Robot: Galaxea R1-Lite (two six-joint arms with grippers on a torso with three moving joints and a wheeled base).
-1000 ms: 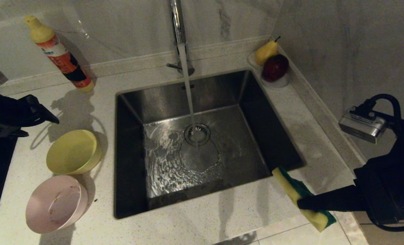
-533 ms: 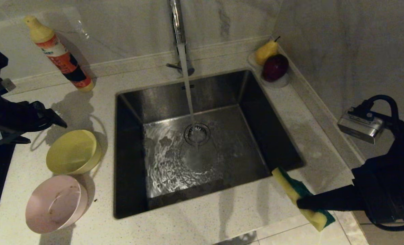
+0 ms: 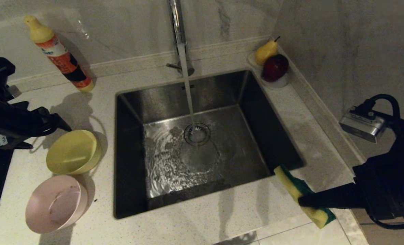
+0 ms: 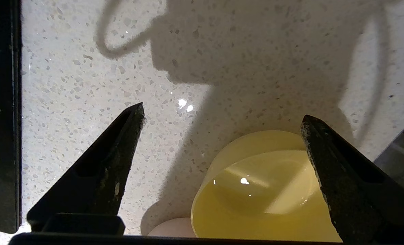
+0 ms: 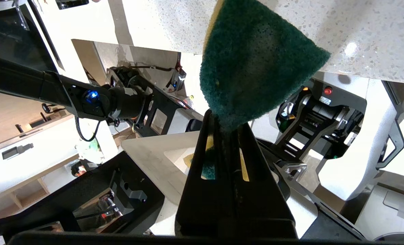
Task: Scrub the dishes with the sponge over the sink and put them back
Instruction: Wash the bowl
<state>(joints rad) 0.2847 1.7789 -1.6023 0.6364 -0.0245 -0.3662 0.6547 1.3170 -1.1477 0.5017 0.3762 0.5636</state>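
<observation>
The left gripper (image 4: 222, 114) hangs above the speckled pale stone counter (image 3: 202, 224) near its left edge, black fingers (image 4: 120, 136) spread wide with nothing between them, tips just behind the round yellow plastic bowl (image 3: 73, 152). That bowl stands left of the square stainless steel sink (image 3: 202, 136); touching it on the near side sits the pale pink plastic bowl (image 3: 56, 203) with brownish smears, close to the counter's front left corner.

The right gripper (image 3: 302, 201) is over the counter's front right corner, fingers pressed together on the small rectangular sponge (image 3: 300, 194), dark green scouring face on yellow foam, which slants from the sink's front right corner toward the counter's front edge.

Water runs from the tall chrome tap (image 3: 178, 30) onto the round drain strainer (image 3: 197, 133). An orange-labelled bottle with a yellow cap (image 3: 60, 56) leans at the back left; a yellow pear (image 3: 266, 51) and a dark red apple (image 3: 275, 67) sit in a small white dish (image 3: 280, 83) at the back right corner.
</observation>
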